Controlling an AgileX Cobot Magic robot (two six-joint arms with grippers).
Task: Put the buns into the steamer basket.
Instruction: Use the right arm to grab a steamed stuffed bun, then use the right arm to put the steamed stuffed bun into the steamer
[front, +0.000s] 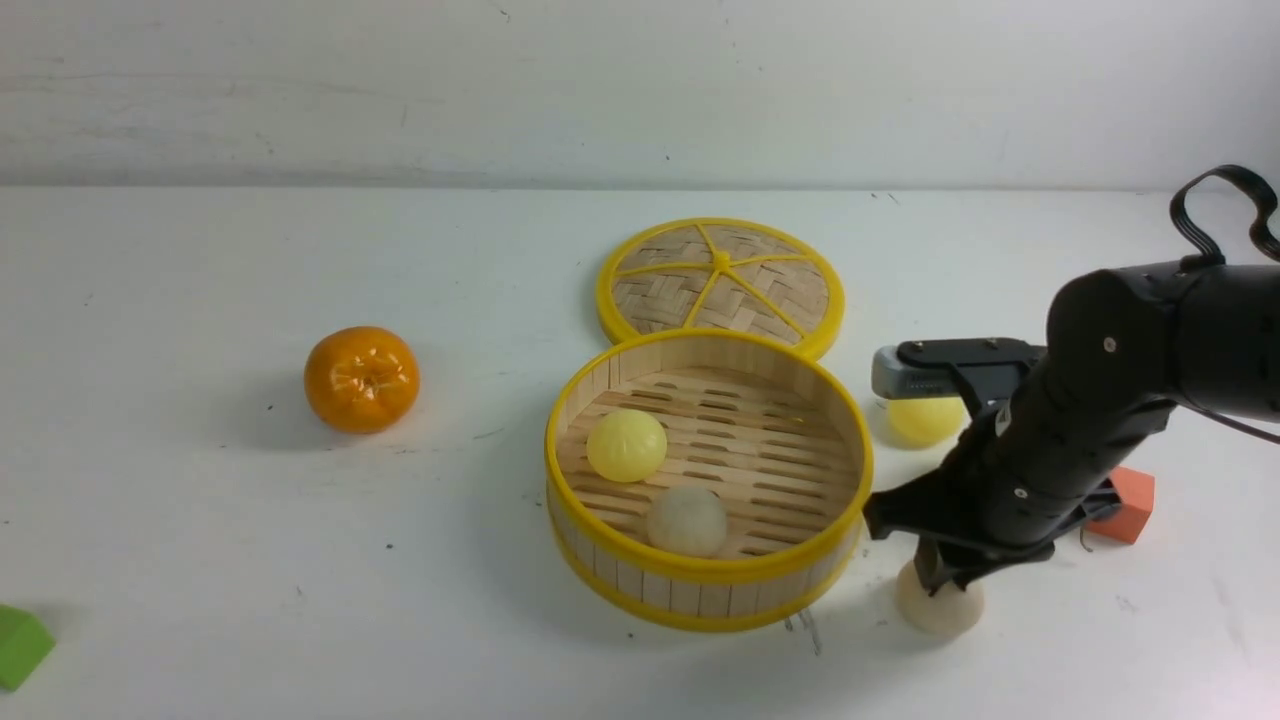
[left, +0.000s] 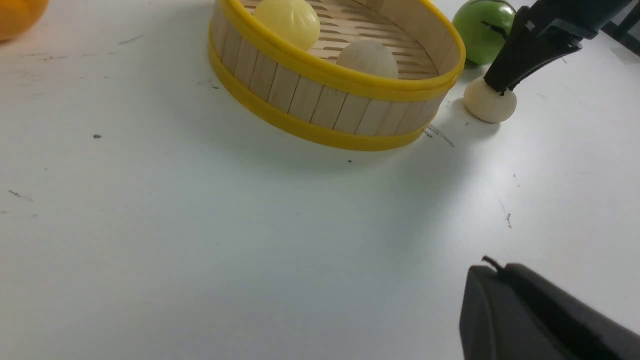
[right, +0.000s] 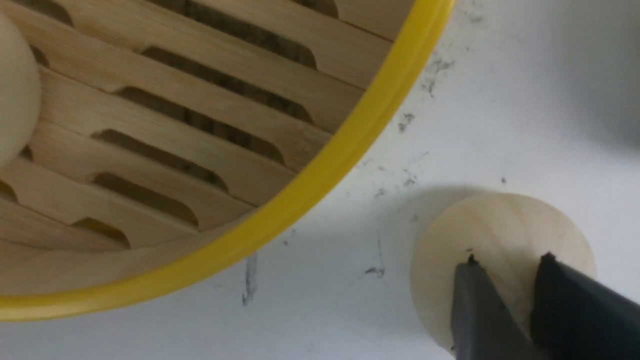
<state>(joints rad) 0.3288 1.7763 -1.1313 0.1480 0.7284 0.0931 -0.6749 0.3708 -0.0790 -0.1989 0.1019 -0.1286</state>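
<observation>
Bamboo basket (front: 640, 585) holds two buns (front: 626, 445) (front: 686, 521); two outside buns (front: 925, 418) (front: 938, 605), one pinched by right fingers (front: 928, 575); left fingers (left: 525, 310) unclear.

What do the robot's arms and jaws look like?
The right arm is matte black with rounded joints, small screws and a flat black cable looping above it. A grey camera box sits on a bracket at its wrist. Its jaws are slim, black, tapered. Of the left arm only a rounded black edge shows.

counted: 2 yellow buns (front: 626, 445) (front: 925, 420) | 2 beige buns (front: 686, 521) (front: 940, 607) | 1 steamer basket (front: 700, 573) | 1 lid (front: 720, 285) | 1 tangerine (front: 361, 379) | 1 green ball (left: 483, 31) | 1 orange block (front: 1130, 505) | 1 green block (front: 20, 647)
</observation>
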